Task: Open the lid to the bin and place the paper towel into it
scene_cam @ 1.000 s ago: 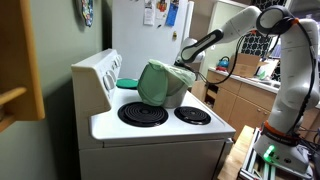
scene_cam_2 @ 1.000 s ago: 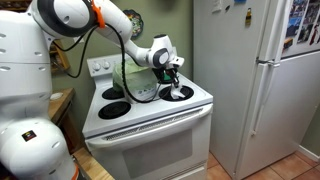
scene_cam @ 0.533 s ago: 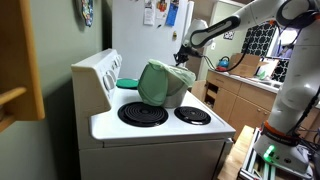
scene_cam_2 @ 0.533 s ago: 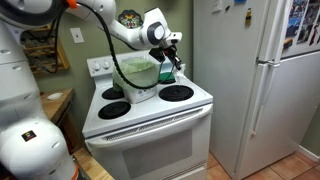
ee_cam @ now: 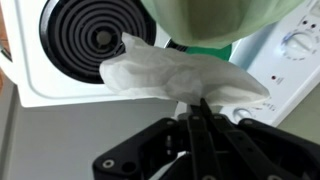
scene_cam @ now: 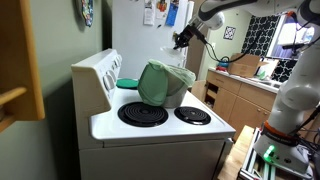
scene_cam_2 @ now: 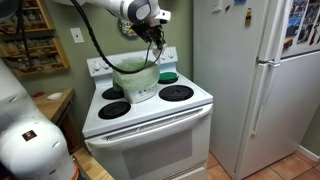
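While the gripper [ee_cam: 200, 110] is pinching the white, crumpled paper towel [ee_cam: 170, 72] between pressed-together jaws, it's hanging over the stove [scene_cam: 110, 126]. Wrist view, left to right: black coil burner [ee_cam: 98, 35], towel; pale green bin [ee_cam: 225, 18] sitting at the top. Jaw tips are showing in front of the towel; a teal disc [scene_cam: 128, 83] is lying beside the bin.

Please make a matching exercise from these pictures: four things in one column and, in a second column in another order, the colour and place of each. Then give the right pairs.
Column one
1. paper towel
2. bin
3. burner
4. disc

Column two
A. black spiral, set in the stove top
B. white, pinched in the jaws
C. pale green, standing on the stove
D. teal, lying beside the bin

Pairs: 1-B, 2-C, 3-A, 4-D
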{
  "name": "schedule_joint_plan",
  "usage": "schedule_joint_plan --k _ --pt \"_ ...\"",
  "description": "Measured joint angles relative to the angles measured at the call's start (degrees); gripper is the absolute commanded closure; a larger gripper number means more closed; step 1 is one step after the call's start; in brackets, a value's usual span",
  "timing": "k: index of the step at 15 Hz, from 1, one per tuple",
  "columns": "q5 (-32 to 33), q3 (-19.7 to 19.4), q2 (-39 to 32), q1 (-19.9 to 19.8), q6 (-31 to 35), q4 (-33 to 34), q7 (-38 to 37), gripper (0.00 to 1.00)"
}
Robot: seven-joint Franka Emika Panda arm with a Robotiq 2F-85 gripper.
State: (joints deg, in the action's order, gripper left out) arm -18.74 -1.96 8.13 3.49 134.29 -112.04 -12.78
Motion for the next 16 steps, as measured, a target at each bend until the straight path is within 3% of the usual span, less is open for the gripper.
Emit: schedule_joint_plan --k 3,9,15,16 --pt "-6.6 0.2 0.1 0.3 -10.5 2.5 3.1 0.98" --pt "-11.5 1.9 -5.5 0.4 -26.8 7.0 3.7 0.98" --pt "-6.1 5.5 -11.7 1.2 -27.7 9.4 2.9 0.97" --pt "-4.5 5.9 -12.4 1.5 -26.7 9.5 2.8 0.90"
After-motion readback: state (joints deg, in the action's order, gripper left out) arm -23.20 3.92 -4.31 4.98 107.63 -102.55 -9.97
